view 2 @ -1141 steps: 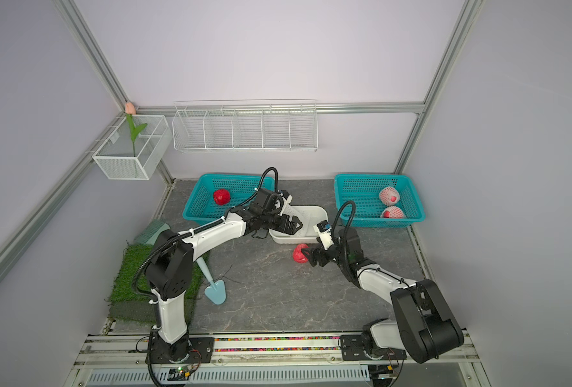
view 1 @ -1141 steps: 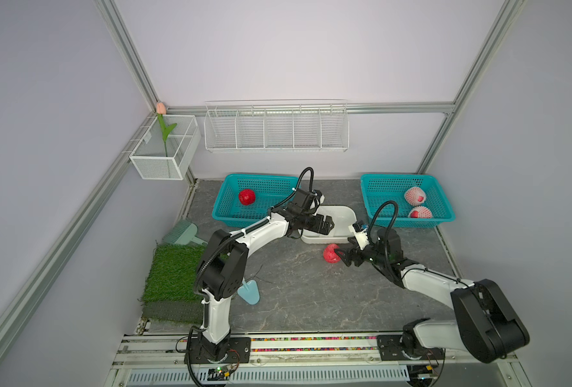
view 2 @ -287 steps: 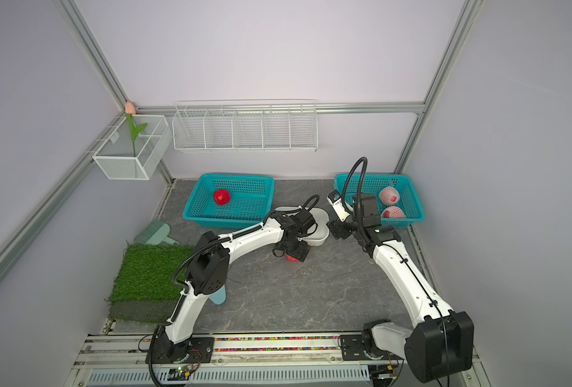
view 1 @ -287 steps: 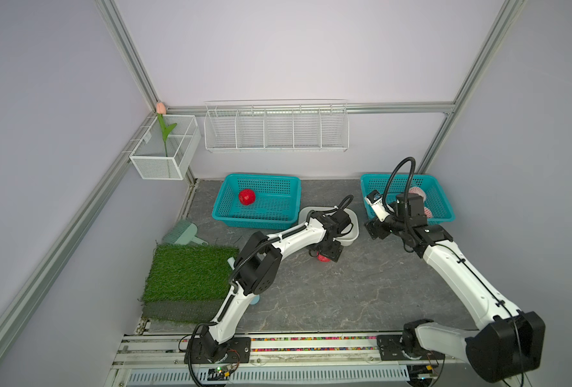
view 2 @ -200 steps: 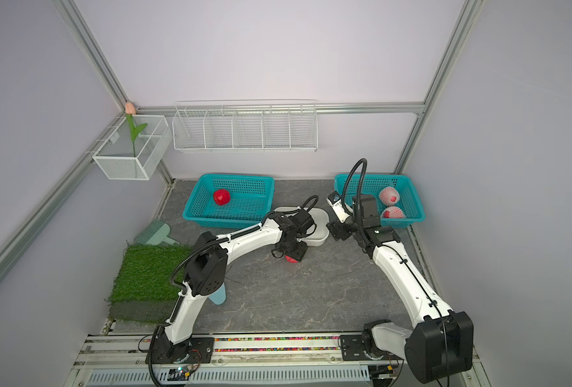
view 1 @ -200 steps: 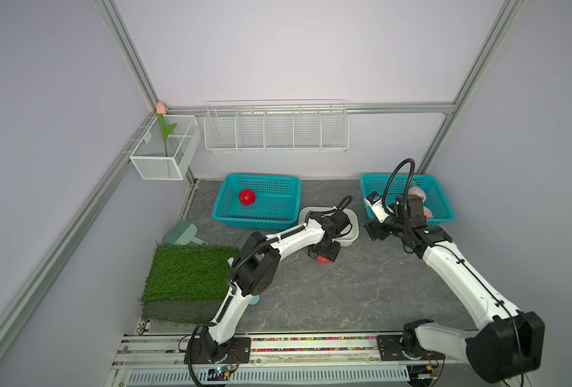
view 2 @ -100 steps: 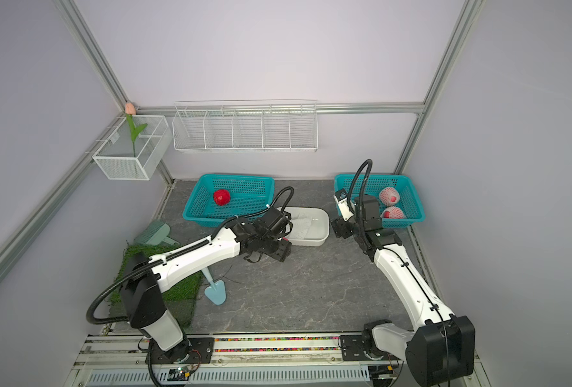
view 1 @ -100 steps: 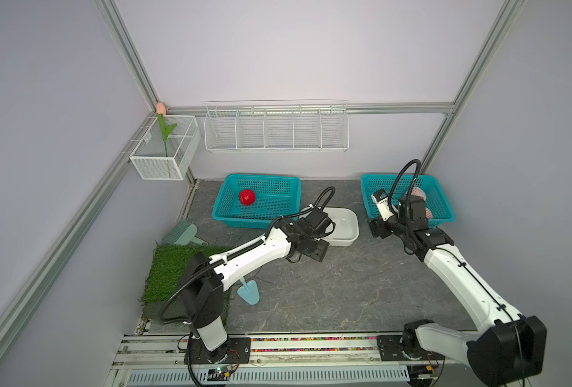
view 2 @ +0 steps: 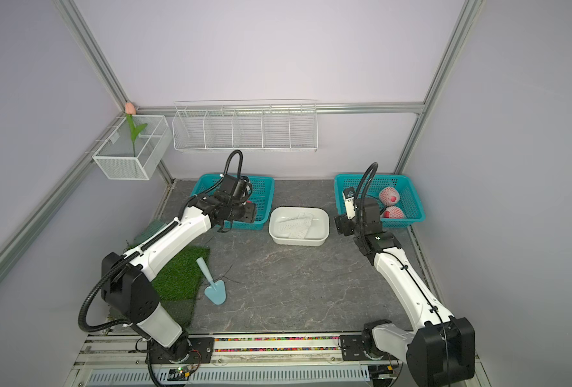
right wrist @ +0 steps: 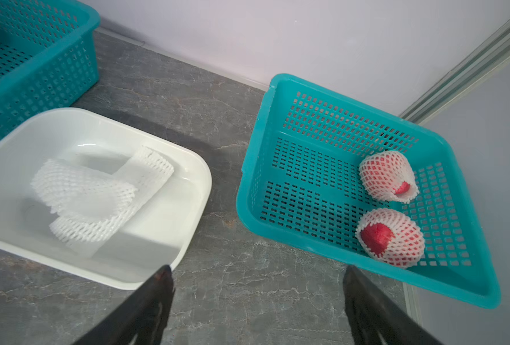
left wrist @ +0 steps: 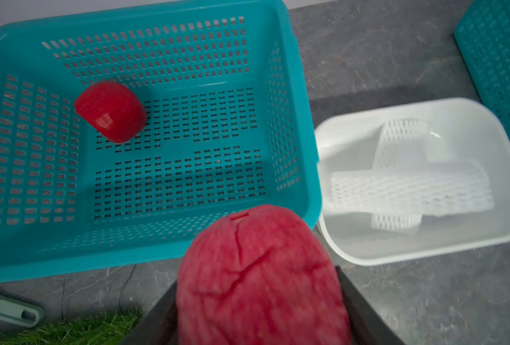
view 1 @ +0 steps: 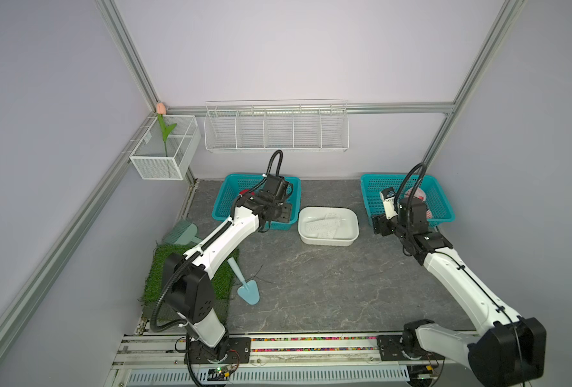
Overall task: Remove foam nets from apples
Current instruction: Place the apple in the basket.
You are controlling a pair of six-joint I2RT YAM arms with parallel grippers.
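**Left arm ferries a freed apple to the basket**

Swinging away from the open tabletop where it worked a second ago, the left gripper [view 1: 280, 215] now hangs over the near rim of the left basket [left wrist: 134, 14]. Its jaws are clamped on either side of a bare streaked apple [left wrist: 259, 268], its net gone, as the left wrist view shows. One deep-red apple [left wrist: 110, 112] already lies inside, so this basket looks like the collecting place for finished fruit, and the carry seems set to end with a drop beside it. Two empty foam nets [right wrist: 86, 194] lie crossed in the white tub [right wrist: 164, 233] between the baskets, apparently kept apart from the fruit. The right gripper [right wrist: 257, 271] has moved up and over toward the right basket. It hovers with jaws spread wide and nothing between them, above the table between the tub and the right basket [right wrist: 307, 179], probably waiting on its next pick. There two netted apples [right wrist: 385, 176] rest just beside each other, red skin showing through the mesh, so about half the job appears to remain.
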